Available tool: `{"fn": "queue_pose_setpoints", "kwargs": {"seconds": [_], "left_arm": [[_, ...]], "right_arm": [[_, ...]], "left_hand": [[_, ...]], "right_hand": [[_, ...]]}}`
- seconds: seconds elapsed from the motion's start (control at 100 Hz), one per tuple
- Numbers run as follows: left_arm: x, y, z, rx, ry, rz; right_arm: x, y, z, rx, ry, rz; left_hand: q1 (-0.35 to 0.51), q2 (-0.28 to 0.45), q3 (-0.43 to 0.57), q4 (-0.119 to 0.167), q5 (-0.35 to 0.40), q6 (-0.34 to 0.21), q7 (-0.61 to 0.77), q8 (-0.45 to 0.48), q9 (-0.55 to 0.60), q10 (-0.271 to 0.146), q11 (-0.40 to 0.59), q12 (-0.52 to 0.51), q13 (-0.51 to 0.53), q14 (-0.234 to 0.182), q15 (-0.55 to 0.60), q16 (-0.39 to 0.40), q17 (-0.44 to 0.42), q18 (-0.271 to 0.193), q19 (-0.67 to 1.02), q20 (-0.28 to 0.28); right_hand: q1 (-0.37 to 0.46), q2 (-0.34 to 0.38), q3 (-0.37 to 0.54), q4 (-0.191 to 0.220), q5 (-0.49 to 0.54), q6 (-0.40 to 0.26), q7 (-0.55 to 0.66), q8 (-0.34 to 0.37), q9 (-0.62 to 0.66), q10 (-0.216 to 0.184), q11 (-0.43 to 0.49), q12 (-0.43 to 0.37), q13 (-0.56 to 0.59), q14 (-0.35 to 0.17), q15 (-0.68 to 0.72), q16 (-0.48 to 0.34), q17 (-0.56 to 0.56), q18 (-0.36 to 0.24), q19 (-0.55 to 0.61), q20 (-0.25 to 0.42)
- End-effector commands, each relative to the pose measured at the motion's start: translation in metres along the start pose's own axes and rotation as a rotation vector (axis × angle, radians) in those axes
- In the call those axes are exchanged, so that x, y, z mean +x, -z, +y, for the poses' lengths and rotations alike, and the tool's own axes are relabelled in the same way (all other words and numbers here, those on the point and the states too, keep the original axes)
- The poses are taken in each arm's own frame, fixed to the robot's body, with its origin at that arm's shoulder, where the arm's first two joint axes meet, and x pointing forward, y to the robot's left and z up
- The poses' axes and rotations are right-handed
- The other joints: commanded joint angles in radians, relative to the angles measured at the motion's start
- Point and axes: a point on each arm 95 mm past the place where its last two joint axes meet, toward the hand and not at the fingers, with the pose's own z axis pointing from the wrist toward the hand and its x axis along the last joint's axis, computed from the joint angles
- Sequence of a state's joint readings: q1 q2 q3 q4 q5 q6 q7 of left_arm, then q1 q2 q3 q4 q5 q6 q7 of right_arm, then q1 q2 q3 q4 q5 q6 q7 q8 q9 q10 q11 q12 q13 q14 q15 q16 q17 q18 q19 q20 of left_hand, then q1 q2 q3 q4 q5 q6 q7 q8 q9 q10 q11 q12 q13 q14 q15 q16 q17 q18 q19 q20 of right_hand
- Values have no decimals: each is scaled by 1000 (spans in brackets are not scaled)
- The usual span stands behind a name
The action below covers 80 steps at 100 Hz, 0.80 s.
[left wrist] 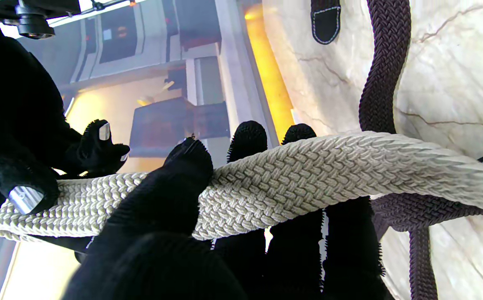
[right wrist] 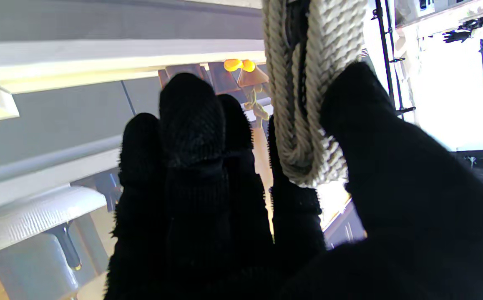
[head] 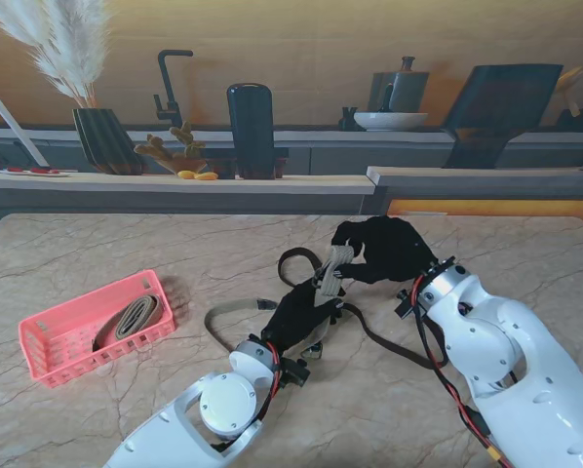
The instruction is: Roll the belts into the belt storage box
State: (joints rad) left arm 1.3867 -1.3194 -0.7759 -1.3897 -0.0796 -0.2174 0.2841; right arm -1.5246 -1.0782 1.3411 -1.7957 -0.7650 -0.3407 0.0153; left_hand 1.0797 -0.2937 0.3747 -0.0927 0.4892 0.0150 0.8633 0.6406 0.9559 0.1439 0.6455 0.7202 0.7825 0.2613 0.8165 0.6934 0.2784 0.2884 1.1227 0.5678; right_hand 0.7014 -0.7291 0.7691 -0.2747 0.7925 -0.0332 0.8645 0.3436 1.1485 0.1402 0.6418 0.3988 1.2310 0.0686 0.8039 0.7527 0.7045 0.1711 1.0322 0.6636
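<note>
Both sets of fingers (left wrist: 170, 196) (right wrist: 350, 137) closed around the cream woven belt (left wrist: 308, 175), off the table.

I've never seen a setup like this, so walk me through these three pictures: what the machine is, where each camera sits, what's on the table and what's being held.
It is a two-armed robot with black-gloved five-finger hands. The wide picture looks down from its stand; the other two come from cameras on each wrist, looking along the fingers.

On the marble table sits a pink storage box with one rolled belt already inside. A dark braided belt lies loose on the table.

Both hands hold one cream braided belt. The left hand pinches its length; the right hand grips the folded end, starting the roll.
</note>
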Motion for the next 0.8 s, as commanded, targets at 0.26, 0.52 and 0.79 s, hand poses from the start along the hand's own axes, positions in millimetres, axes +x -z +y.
{"fn": "queue_pose_setpoints", "kwargs": {"seconds": [0.26, 0.52, 0.79], "left_arm": [[-3, -1, 1, -16, -9, -42], [-5, -3, 1, -20, 6, -79], [-1, 1, 4, -9, 102, -127]], "right_arm": [[3, -5, 22, -168, 113, 23], [4, -10, 44, -238, 187, 26], [-2, -18, 30, -209, 222, 34]], "left_hand": [[-53, -62, 157, -28, 60, -35, 48, -9, 52, -13, -100, -72, 9, 3, -84, -83, 4, 2, -6, -6], [4, -3, 52, -26, 51, -32, -3, -20, 8, -8, -150, -103, -56, -3, -157, -113, -45, 8, -51, -23], [104, 59, -99, -8, 66, 28, -15, -36, 41, 25, -91, -167, -7, 21, -114, -108, -33, -1, -30, -13]], "right_hand": [[76, 102, 133, 55, 52, -150, 156, 44, 9, -11, 33, -2, 42, -19, 18, 14, -4, -27, 29, -6], [75, 113, 127, 57, 39, -158, 162, 47, 1, -17, 42, -5, 39, -30, 17, 13, -2, -34, 28, -11], [75, 119, 122, 60, 31, -159, 168, 47, -4, -20, 49, -9, 37, -32, 16, 12, -3, -36, 27, -15]]}}
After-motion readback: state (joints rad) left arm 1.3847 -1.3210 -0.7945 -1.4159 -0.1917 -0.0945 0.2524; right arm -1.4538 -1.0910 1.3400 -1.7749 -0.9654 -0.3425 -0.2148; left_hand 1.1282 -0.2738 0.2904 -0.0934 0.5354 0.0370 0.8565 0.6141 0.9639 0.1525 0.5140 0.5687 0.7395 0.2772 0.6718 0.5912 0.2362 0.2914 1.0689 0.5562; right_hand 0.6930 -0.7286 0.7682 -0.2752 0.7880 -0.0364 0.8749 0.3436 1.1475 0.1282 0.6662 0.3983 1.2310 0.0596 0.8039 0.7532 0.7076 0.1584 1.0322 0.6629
